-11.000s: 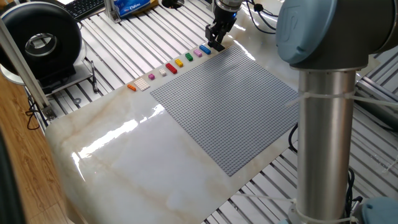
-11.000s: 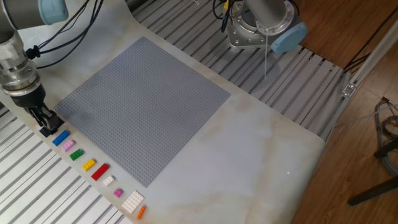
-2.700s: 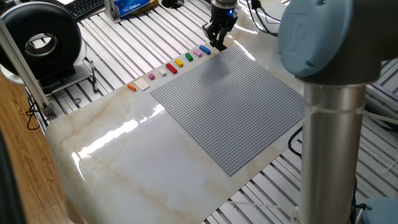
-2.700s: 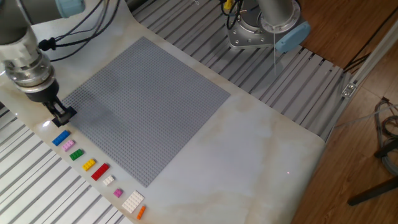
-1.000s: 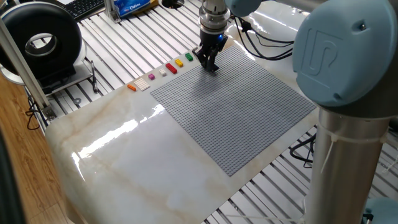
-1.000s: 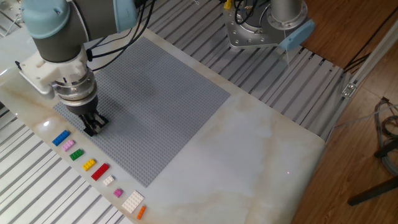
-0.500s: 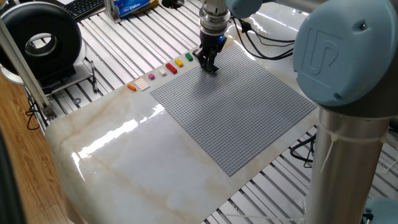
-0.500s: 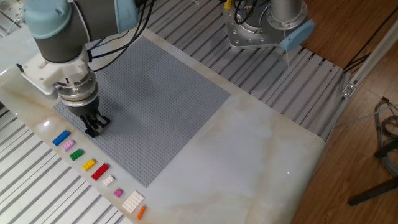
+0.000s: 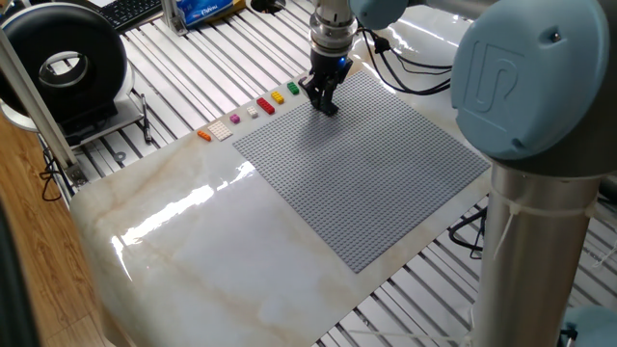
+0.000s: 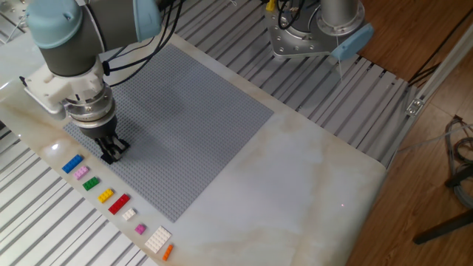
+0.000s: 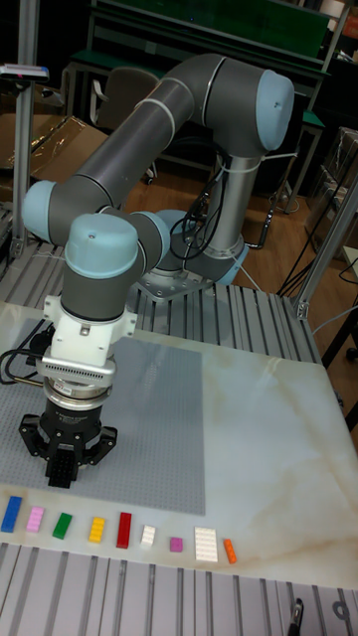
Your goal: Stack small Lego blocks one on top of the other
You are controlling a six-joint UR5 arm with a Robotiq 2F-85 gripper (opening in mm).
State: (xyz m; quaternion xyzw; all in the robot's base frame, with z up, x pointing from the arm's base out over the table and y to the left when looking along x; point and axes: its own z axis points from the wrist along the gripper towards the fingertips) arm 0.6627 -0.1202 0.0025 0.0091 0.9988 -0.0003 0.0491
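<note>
Writing: a blue box [image 9: 210,8] far behind the tool carried white lettering, too small to read; no other text could be made out.
Containers: none could be told apart.
Tool: the tool [image 10: 113,152] [image 9: 326,103] [image 11: 63,475] pointed straight down over the baseplate [image 10: 185,118] [image 9: 376,173] [image 11: 159,417], near the edge that faces the brick row; its tips stood at or just above the studs.
Tool state: the black fingers [image 10: 109,148] stood close together; a black brick sat between the tips.
Black brick: seen between the tool's fingertips.
Blue brick: the blue brick [image 10: 72,164] [image 11: 11,513] lay flat on the counter [image 10: 310,192] just off the baseplate edge, at the end of the row nearest the tool; hidden behind the tool in one fixed view.
Pink brick: the pink brick [image 10: 80,172] [image 11: 35,519] lay next to the blue one, apart from the tool.
Rest of row: running away from the tool, a green brick [image 10: 91,183] [image 11: 63,526] [image 9: 292,89], a yellow brick [image 10: 106,195] [image 11: 96,530] [image 9: 279,97], a red brick [image 10: 118,204] [image 11: 123,530] [image 9: 265,106], a small white brick [image 10: 128,214] [image 11: 147,537], a small magenta brick [image 10: 140,229] [image 11: 175,544], a larger white plate [image 10: 157,239] [image 11: 205,544] and an orange brick [image 10: 167,252] [image 11: 230,551] [image 9: 203,136].
Stack: all the bricks lay singly, none on another.
</note>
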